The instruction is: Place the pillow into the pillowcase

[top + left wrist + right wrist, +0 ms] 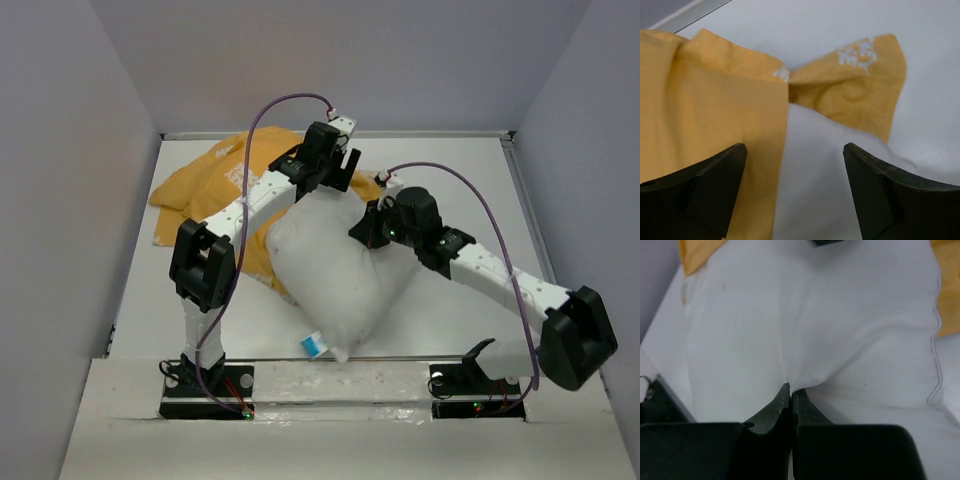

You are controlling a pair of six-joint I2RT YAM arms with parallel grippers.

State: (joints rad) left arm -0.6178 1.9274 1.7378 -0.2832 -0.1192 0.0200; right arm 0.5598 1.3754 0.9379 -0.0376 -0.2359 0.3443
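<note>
The plump white pillow (335, 270) lies mid-table, its blue-and-white tag (315, 345) at the near corner. Its far end rests on the orange-yellow pillowcase (205, 195), which lies crumpled at the back left. My right gripper (372, 230) is shut, pinching a fold of the pillow's fabric (805, 340) at its right upper side. My left gripper (335, 172) is open and empty, hovering over the pillow's far edge where it meets the pillowcase (700, 115). The white pillow surface (815, 185) shows between its fingers (715, 185). The blue face of the pillowcase is hidden.
Grey walls enclose the white table (450, 180) on three sides. A raised white ledge (330, 375) runs along the near edge by the arm bases. Purple cables (470, 195) loop above both arms.
</note>
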